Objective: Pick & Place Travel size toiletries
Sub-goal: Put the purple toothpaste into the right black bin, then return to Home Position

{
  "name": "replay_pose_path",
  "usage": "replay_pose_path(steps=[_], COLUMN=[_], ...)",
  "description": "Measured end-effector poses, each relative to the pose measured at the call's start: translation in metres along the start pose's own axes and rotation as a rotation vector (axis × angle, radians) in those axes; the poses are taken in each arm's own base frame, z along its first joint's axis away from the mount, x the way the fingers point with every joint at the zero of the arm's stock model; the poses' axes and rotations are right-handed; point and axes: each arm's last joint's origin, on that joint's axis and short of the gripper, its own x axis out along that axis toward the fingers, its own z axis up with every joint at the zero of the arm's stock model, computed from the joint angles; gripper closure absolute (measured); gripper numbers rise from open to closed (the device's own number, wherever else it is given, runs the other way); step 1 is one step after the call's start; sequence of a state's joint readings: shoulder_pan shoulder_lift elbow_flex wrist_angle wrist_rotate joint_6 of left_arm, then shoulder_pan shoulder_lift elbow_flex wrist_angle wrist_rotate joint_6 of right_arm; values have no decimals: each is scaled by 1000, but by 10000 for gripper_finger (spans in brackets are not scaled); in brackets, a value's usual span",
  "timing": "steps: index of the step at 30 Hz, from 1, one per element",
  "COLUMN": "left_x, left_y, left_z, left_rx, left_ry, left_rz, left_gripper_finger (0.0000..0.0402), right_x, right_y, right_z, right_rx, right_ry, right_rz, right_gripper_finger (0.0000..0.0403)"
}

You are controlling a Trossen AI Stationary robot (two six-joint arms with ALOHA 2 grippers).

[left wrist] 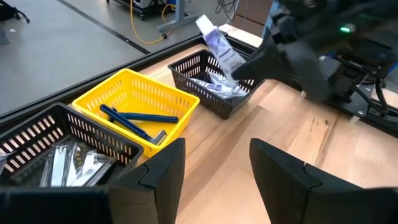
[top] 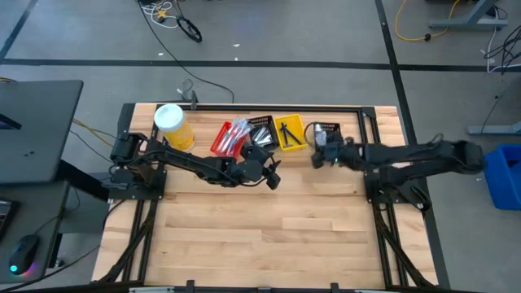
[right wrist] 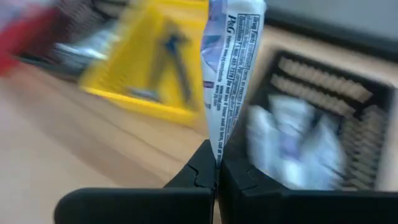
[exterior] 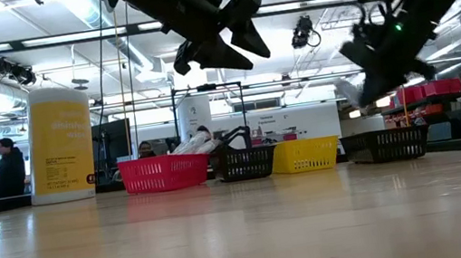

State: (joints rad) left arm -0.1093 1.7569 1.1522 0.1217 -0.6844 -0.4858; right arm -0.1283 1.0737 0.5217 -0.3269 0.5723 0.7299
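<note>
My right gripper (right wrist: 217, 165) is shut on a small white-and-blue tube (right wrist: 233, 62), held in the air over the rightmost black bin (top: 326, 130), where more such tubes (left wrist: 214, 87) lie. My left gripper (left wrist: 216, 155) is open and empty, raised above bare table in front of the bins (top: 273, 175). The yellow bin (left wrist: 134, 81) holds dark blue razors (left wrist: 134, 118). A second black bin (left wrist: 62, 155) holds pale packets. The red bin (top: 230, 137) holds toothbrushes. My right gripper pinches the tube's flat crimped end (right wrist: 219, 140) between its two fingertips. The rest of the tube sticks out beyond the fingers, in line with them. The tube (left wrist: 217, 40) is lifted clear, above the black bin's near edge.
The four bins stand in a row along the table's far edge. The big yellow canister with a white lid (top: 172, 126) stands at the far left. Bare wooden table (top: 269, 236) fills the near half. People show in the room behind (exterior: 9, 167).
</note>
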Motion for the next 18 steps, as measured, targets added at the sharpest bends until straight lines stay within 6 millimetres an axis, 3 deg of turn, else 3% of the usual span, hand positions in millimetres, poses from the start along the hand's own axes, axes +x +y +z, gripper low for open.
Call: replay_pose_path(steps=[6,12,18], left_x=[0,0,0], left_y=[0,0,0], left_z=[0,0,0], left_rx=[-1,0,7], left_ry=[-3,-1,-1], left_rz=[3,3,3], left_gripper_finger=[212,212,212], right_x=[14,24,32], right_y=[-33,-45,-53], right_z=[3,7,8], right_rx=[37,-17,-20], right_ry=[243,281,301], right_rz=[-46,-90,-127], right_gripper_finger=[400,391,353])
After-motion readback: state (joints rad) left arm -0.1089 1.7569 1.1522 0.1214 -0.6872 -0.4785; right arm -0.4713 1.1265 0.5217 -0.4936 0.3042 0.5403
